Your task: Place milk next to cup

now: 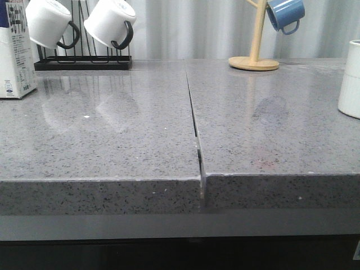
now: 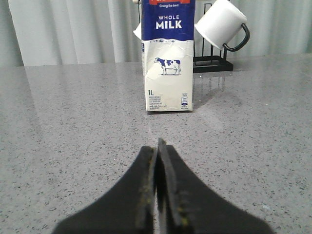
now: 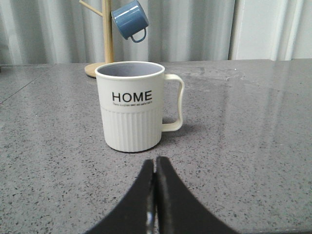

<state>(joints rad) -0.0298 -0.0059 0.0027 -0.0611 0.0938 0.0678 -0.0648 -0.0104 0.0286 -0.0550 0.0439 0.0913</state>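
The front view is taken low, near the counter's [image 1: 112,140] front edge, facing forward over it toward the curtain; the milk [image 1: 16,50] is cut off at its left edge and the cup [image 1: 350,79] at its right; the left wrist view is held low over the counter, facing the milk [image 2: 168,56] nearby; the right wrist view is likewise low, facing the cup [image 3: 131,105] close by; the blue mug [image 1: 286,14] is shared by the front and right wrist views.
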